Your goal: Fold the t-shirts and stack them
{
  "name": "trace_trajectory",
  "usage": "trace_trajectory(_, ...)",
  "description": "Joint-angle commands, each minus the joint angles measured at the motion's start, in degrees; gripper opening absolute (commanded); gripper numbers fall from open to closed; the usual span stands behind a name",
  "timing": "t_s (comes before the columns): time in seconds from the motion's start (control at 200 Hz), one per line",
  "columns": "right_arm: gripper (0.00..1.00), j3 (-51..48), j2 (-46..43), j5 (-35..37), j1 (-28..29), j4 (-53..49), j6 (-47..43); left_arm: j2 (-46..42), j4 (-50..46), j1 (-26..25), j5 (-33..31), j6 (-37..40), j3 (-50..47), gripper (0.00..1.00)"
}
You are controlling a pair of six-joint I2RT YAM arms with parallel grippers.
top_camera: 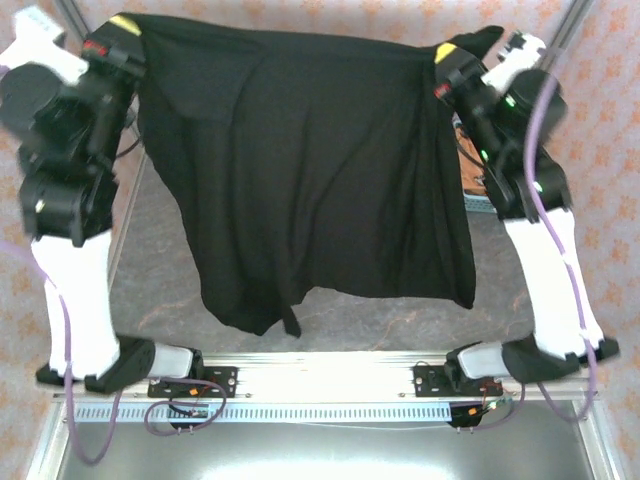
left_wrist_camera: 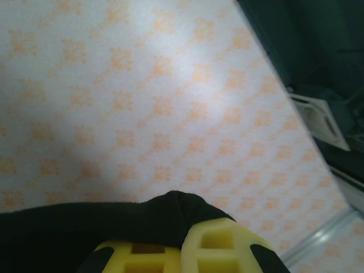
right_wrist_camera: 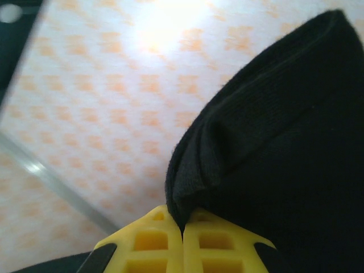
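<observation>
You're early on: your left gripper (top_camera: 125, 25) and right gripper (top_camera: 447, 52) each clamp a top corner of the black t-shirt (top_camera: 310, 170), which hangs unfolded beneath them, with folding and stacking left.

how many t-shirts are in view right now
2: part of an orange-brown t-shirt shows in the basket behind the right arm, and the black t-shirt hangs spread between the left gripper and the right gripper, both shut on its top edge. Another may be hidden behind it.

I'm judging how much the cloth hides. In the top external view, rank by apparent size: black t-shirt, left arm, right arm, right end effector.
1. black t-shirt, largest.
2. left arm and right arm, too alike to separate.
3. right end effector, smallest.
</observation>
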Motion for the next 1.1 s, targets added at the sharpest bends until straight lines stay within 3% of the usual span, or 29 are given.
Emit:
trace_trajectory(0.0, 0.0, 6.71, 13.86, 6.57, -5.89, -3.31, 1.36, 14.36, 0.64, 1.5, -9.19, 1.53, 7.08, 0.0)
trace_trajectory(0.125, 0.0, 27.8, 36.0, 2.15, -9.18, -12.94, 2.55, 38.63, -5.58, 1.99, -4.84, 0.24, 29.35, 0.0)
trace_trajectory(0.16, 0.17, 36.07, 42.87, 1.15, -9.88, -17.64, 2.81, 45.39, -7.57, 1.98, -3.85, -0.14, 35.66, 0.0)
trace_trajectory(0.185, 0.32, 43.49, 48.42, -0.06, -10.47, -21.1, 3.08, 49.51, -8.93, 2.02, -3.45, -0.66, 39.58, 0.11)
trace_trajectory(0.21, 0.4, 48.2, 52.31, -0.75, -10.92, -23.36, 3.43, 52.79, -10.09, 2.17, -2.91, -1.41, 42.14, 0.23)
trace_trajectory(0.275, 0.53, 51.06, 56.75, -2.05, -12.02, -25.39, 4.5, 57.37, -12.54, 2.57, -1.5, -2.02, 43.13, 0.5)
trace_trajectory(0.325, 0.55, 48.43, 56.96, -2.9, -12.46, -25.57, 4.34, 57.74, -14.39, 2.52, -1.24, -0.62, 40.49, 0.62)
trace_trajectory(0.385, 0.55, 44.79, 56.06, -4.19, -12.51, -26.49, 3.24, 55.73, -16.62, 2.35, -0.51, 1.36, 34.63, 0.66)
trace_trajectory(0.53, 0.55, 29.06, 48.59, -5.4, -11.3, -26.53, 1.13, 44.96, -22.21, 1.16, -2.15, 5.58, 13.0, 0.68)
trace_trajectory(0.686, 0.55, 1.22, 33.89, -3.01, -8.49, -20.76, 0.87, 29.54, -15.58, -0.82, 2.48, 1.31, -21.22, 0.65)
trace_trajectory(0.771, 0.55, -10.42, 27.58, -0.86, -7.56, -21.15, 1.02, 24.29, -12.04, -3.72, 6.21, -1.75, -33.74, 0.65)
trace_trajectory(0.921, 0.57, -25.53, 19.68, 1.32, -6.83, -23.65, -1.43, 24.21, -11.87, -10.21, 9.31, -3.42, -42.37, 0.64)
trace_trajectory(1.096, 0.63, -32.59, 18.09, 3.8, -3.0, -29.66, -8.44, 29.75, -10.25, -12.66, 10.25, -5.9, -43.67, 0.61)
